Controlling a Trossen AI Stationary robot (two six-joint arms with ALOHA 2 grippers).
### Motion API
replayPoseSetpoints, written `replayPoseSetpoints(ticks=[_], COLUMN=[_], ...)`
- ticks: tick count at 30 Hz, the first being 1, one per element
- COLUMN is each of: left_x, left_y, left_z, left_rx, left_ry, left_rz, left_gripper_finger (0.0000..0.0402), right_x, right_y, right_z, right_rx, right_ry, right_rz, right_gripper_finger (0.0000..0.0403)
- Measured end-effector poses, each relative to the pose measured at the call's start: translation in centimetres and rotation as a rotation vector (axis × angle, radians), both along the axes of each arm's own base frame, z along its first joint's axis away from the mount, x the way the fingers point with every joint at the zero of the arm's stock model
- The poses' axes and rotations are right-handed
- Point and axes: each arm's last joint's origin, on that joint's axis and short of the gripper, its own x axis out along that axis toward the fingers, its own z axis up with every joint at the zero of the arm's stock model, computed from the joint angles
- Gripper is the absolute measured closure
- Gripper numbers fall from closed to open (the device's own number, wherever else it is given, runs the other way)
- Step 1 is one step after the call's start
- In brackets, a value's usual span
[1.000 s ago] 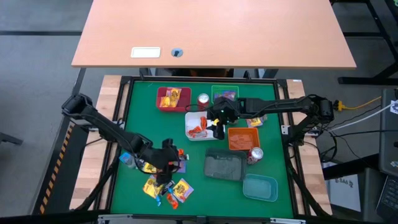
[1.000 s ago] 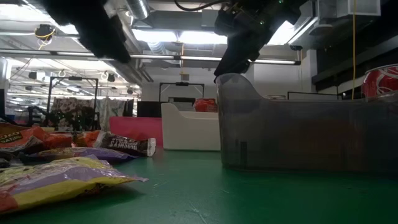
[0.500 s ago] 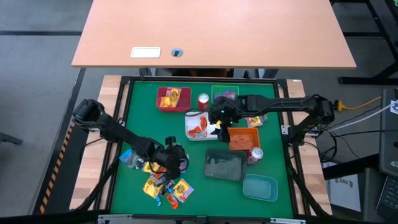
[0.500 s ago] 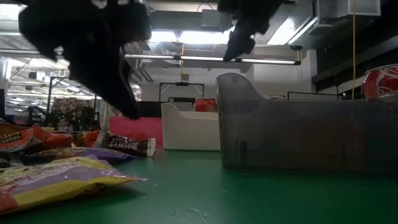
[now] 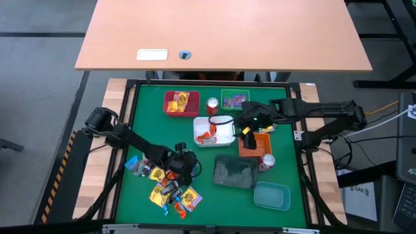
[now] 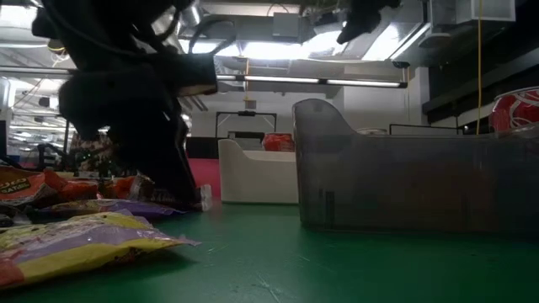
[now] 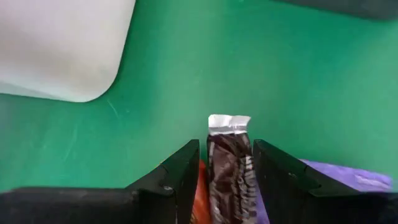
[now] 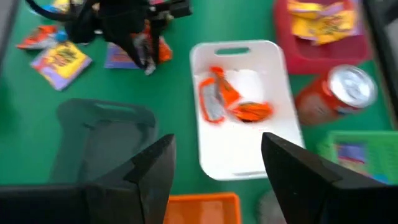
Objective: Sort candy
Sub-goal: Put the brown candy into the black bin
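Sorting looked maybe halfway there, as far as I could judge. The red tray (image 5: 180, 103) near the table's far edge already had yellow sweets in it, the green tray (image 5: 234, 99) beside it had a couple of purple ones, and the white tray (image 5: 215, 130) in the middle held some orange wrappers. The orange tray (image 5: 253, 145) seemed to have something orange in it too, hard to be sure. The grey tray (image 5: 234, 171) and the teal tray (image 5: 272, 195) toward the near right corner looked like they had nothing in them yet.

What was left: a loose pile of candy (image 5: 170, 191) still sat on the green table (image 5: 149, 123) near the near left corner. Yellow-and-purple packets, orange ones, a blue one, a red one, all crinkly foil wrappers lying flat and partly overlapping, so picking singles out of it would probably be fiddly.

The left end effector (image 5: 181, 166) was down at the pile's edge, and its wrist view showed a dark brown striped candy bar (image 7: 229, 163) with a silver crimped end sitting right between the fingers (image 7: 177, 176). I wouldn't call that a grasp on the bar yet, since the fingers hadn't closed on it.

The right end effector (image 5: 246, 130) hung over the gap between the white and orange trays, fingers spread wide and carrying nothing.
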Motion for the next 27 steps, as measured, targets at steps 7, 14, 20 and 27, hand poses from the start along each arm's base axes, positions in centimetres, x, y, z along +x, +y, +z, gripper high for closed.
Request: replayPoseSetpoints(ticks=[7, 14, 20, 27], left_x=[0.2, 0.1, 0.1, 1.4], left_y=[0.4, 0.4, 0.4, 0.2], left_z=[-0.2, -0.2, 0.1, 2.0], left_rx=[-0.017, -0.023, -0.029, -0.051], left_ry=[0.013, 0.019, 0.008, -0.047], left_rz=[0.001, -0.002, 0.0, 0.003], left_gripper_finger=[0.0273, 0.0326, 0.0361, 0.0369], right_x=[-3.0, -6.7, -8.7, -9.8], right_y=[0.3, -0.3, -0.6, -0.7], right_z=[-1.5, -3.4, -4.7, -5.1], right_rx=[-0.038, -0.063, -0.043, -0.022], right_ry=[0.022, 0.007, -0.019, -0.031], right_rz=[-0.078, -0.21, -0.308, -0.336], right_gripper_finger=[0.0166, 0.0166, 0.0166, 0.0166])
